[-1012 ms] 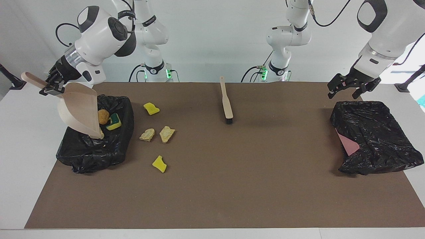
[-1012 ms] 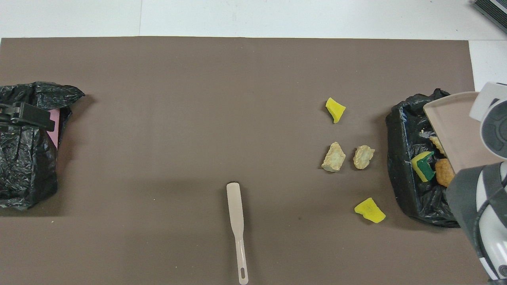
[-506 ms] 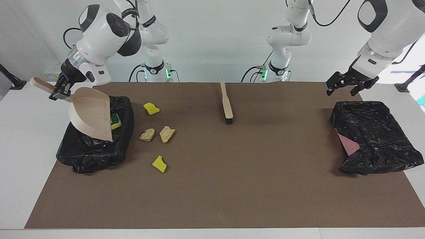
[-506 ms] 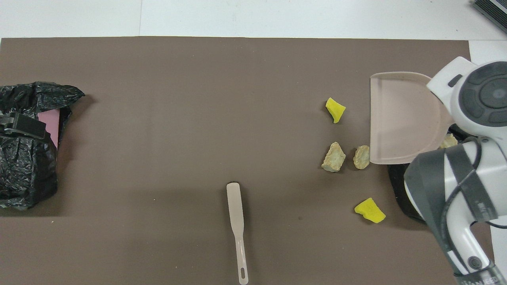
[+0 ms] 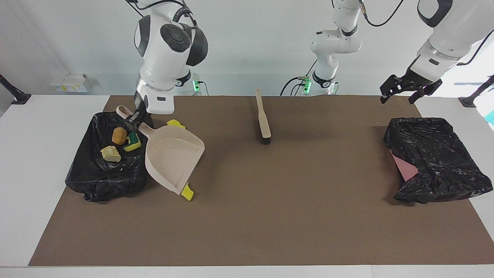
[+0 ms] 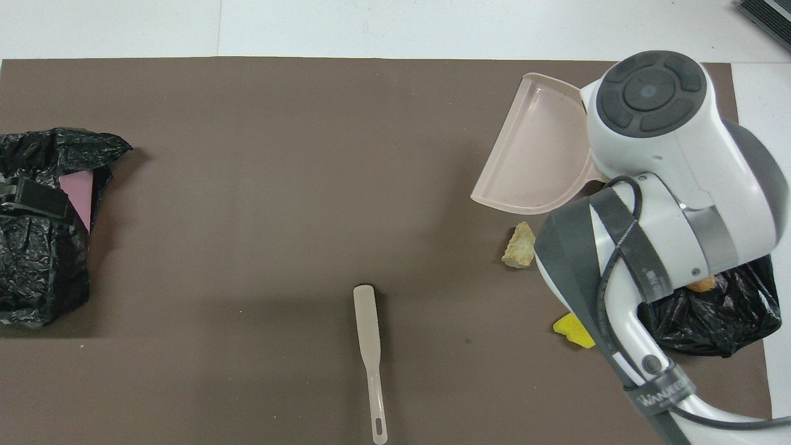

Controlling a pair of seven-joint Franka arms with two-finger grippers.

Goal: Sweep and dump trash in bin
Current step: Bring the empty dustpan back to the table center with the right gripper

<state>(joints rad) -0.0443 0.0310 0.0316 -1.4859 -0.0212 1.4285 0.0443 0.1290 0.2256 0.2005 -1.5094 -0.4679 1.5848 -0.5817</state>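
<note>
My right gripper (image 5: 133, 119) is shut on the handle of the beige dustpan (image 5: 173, 158), held tilted over the mat beside the black-bagged bin (image 5: 100, 181). In the bin lie an orange-brown lump (image 5: 119, 136), a yellow-green sponge (image 5: 132, 142) and a beige chunk (image 5: 110, 153). The pan hides the loose scraps in the facing view, save two yellow sponge bits (image 5: 187, 192) (image 5: 176, 123) that peek out. The overhead view shows the pan (image 6: 537, 161), a beige chunk (image 6: 519, 245) and a yellow bit (image 6: 573, 329); my right arm covers the gripper there. My left gripper (image 5: 405, 90) is open and waits over the second bag.
A beige brush (image 5: 263, 117) lies on the brown mat near the robots, mid-table; it also shows in the overhead view (image 6: 371, 358). A second black-bagged bin (image 5: 432, 162) with a pink patch (image 5: 403, 170) sits at the left arm's end.
My right arm has swung the dustpan off the bin and levelled it out over the loose scraps on the mat. The scraps in the bin show again. The left gripper has barely moved.
</note>
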